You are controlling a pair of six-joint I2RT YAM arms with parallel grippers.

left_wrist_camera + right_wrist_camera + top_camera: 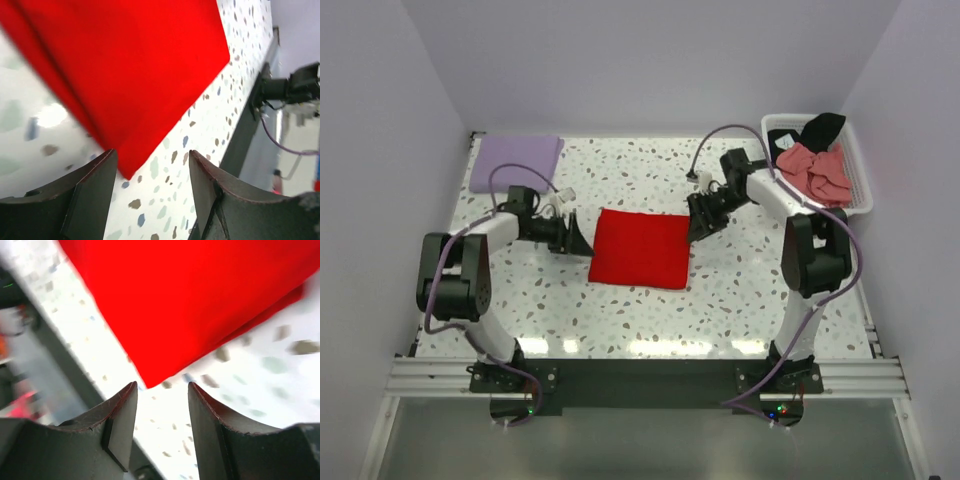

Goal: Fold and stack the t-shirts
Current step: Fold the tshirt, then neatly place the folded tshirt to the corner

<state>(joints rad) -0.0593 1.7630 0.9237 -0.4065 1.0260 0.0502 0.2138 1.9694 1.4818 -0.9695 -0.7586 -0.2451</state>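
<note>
On either side of the red t-shirt (640,248), folded into a flat square on the bench (620,320), sits a claw: the left claw (582,238) at its left edge, the right claw (696,218) at its right. Both have jaws apart, with a cloth corner just ahead and nothing clamped. Beyond and left of the red one lies a folded lavender t-shirt (515,160). Beyond and right, a white basket (863,190) holds a salmon-pink shirt (815,168) and a black shirt (822,126). The fold looks unfinished, so stacking seems yet to come. Next, the right claw must reach over to the red shirt's left part while the left claw draws away, without spilling the folds.
</note>
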